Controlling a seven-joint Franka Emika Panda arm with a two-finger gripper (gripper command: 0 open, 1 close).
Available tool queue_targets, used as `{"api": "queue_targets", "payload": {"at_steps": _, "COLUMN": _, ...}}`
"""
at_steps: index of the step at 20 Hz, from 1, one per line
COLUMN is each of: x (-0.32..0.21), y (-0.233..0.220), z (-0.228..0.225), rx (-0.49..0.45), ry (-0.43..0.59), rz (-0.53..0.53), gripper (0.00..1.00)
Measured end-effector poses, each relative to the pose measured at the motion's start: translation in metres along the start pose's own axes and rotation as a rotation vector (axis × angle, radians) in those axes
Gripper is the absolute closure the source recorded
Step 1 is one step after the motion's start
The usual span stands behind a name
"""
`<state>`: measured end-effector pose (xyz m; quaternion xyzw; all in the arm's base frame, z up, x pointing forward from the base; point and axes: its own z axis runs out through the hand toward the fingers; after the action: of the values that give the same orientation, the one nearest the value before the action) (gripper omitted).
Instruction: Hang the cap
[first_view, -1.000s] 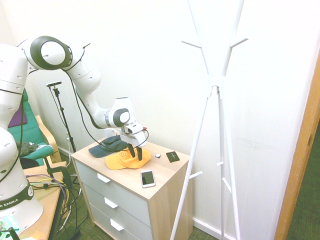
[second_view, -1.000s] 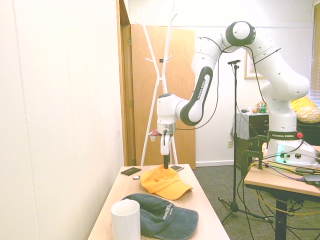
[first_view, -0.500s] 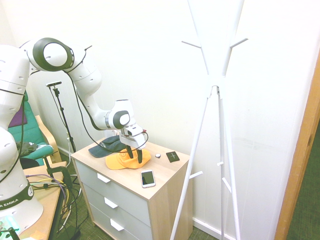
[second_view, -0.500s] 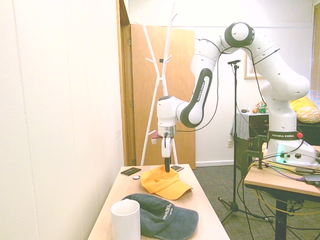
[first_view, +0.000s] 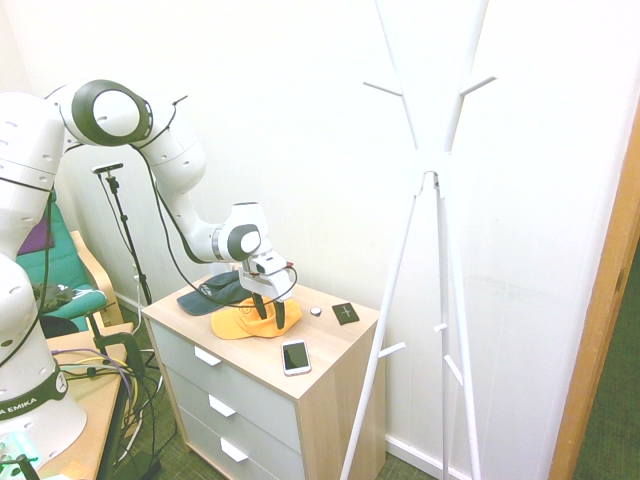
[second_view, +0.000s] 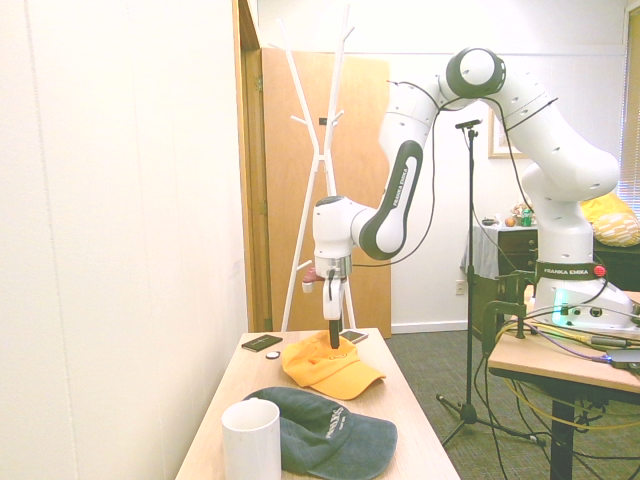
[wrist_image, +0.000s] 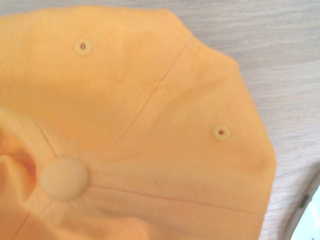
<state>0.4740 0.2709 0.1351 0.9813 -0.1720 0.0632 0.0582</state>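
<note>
My gripper (first_view: 266, 312) points straight down over the yellow-orange cap (first_view: 243, 321), its two dark fingers (first_view: 279, 314) spread apart, one on either side of the cap's crown. In the second exterior view the gripper (second_view: 333, 338) shows as a single dark tip right at the top of the cap (second_view: 330, 365); I cannot tell from either view whether the fingertips actually press the fabric, but nothing is clamped between them. The cap lies directly beneath me on the wooden top of the dresser (first_view: 330, 352), crown up, its brim pointing away from the coat rack.

In the wrist view the cap (wrist_image: 150, 125) fills nearly all I see: stitched panels, two small eyelets and the round fabric button (wrist_image: 64, 178) at the crown's centre, with bare wood (wrist_image: 280, 60) beyond its edge.

A dark blue cap (first_view: 215, 292) lies just beside the orange one, on the side away from the rack, their edges touching or overlapping. On the opposite side of my gripper rest a small round white thing (first_view: 316, 311), a dark square card (first_view: 345, 313) and a phone (first_view: 295, 357). A white cup (second_view: 251, 440) stands beyond the blue cap. The white coat rack (first_view: 430, 230) stands well apart from me, on the floor past the dresser's end.
</note>
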Motion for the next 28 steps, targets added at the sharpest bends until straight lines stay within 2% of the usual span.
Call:
{"api": "queue_targets", "payload": {"at_steps": 23, "x": 0.002, "y": -0.001, "z": -0.003, "rx": 0.004, "ry": 0.012, "rz": 0.0, "gripper": 1.0}}
{"api": "queue_targets", "payload": {"at_steps": 26, "x": 0.008, "y": -0.004, "z": -0.022, "rx": 0.005, "ry": 0.049, "rz": -0.019, "gripper": 1.0}}
{"api": "queue_targets", "payload": {"at_steps": 28, "x": 0.011, "y": -0.009, "z": -0.052, "rx": 0.003, "ry": 0.124, "rz": -0.049, "gripper": 1.0}}
